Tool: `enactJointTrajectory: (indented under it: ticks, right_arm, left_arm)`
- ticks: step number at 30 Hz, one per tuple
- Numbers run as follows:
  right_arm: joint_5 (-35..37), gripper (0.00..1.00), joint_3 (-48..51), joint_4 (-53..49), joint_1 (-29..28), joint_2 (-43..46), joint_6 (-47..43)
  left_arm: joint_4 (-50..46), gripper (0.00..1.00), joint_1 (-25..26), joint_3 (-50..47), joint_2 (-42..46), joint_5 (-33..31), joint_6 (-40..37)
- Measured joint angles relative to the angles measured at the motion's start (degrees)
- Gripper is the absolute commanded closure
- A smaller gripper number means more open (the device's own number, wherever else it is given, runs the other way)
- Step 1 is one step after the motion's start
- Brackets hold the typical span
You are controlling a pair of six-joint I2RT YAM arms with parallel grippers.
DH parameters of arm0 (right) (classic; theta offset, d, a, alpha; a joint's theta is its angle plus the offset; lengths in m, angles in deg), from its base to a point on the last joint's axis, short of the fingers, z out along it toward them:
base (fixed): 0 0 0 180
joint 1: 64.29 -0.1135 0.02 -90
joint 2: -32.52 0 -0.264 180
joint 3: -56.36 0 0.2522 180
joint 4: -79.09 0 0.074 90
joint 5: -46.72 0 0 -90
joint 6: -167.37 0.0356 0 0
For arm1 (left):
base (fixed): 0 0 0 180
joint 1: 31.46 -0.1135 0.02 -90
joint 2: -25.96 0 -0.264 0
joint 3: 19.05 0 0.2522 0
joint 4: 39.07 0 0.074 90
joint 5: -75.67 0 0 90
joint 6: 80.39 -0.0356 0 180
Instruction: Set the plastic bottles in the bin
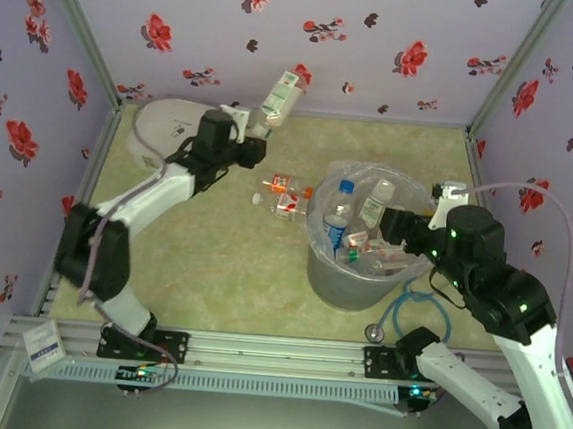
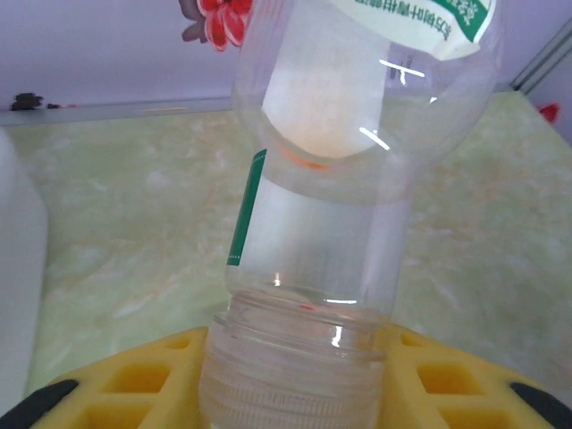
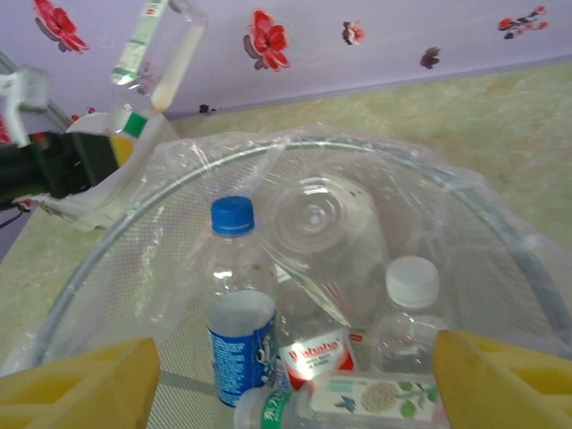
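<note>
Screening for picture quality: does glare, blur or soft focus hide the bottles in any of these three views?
Top view: even light, soft shadows, the bin and raised bottle clear. Left wrist view: bright glare streaks on that bottle, its cap slightly soft. Right wrist view: the plastic bag shines hazily, yet the blue-capped bottle inside reads sharp; the yellow fingers look soft.

Both arms are built of smooth white links joined by bulky black joint housings; the left arm [image 1: 156, 195] trails a thin pale cable that loops off its side; the right arm [image 1: 505, 294] carries a similar pale cable, and small green lights glow on its black joints; the left gripper [image 1: 257, 132] has a white mount, and its fingers [image 2: 134, 386] are yellow with square recesses and black tips; the right gripper [image 3: 290, 384] has similar yellow fingers [image 3: 80, 384].
</note>
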Motion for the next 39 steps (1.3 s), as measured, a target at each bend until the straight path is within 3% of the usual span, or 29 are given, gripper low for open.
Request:
enactJointTrajectory:
  ticks: [6,11,14,22,39]
  right_arm:
    - [-6.64,0.14,-5.46,6.69,0.00,-9.27,-0.85]
    - [-13.22,0.06,-7.26,16.04,-0.52,-17.05,0.42]
    - [-17.90,0.01,-9.44,21.05,-1.62,-22.49,1.38]
    - [-28.28,0.01,-11.56,30.91,-4.33,-29.73,4.57]
    - [-26.40,0.00,-18.78,25.62,-4.52,-36.06,4.48]
  left_arm:
    - [-2.51,0.78,4.87,-17.46,26.93,-1.57,0.02]
    - [-8.59,0.85,12.15,-22.67,49.92,-4.00,1.57]
    - [-8.90,0.85,14.82,-24.72,57.59,-4.63,2.89]
    - [-9.77,0.86,18.62,-29.51,53.92,-5.31,3.89]
    - [-5.44,0.87,23.06,-29.46,49.44,-5.31,3.13]
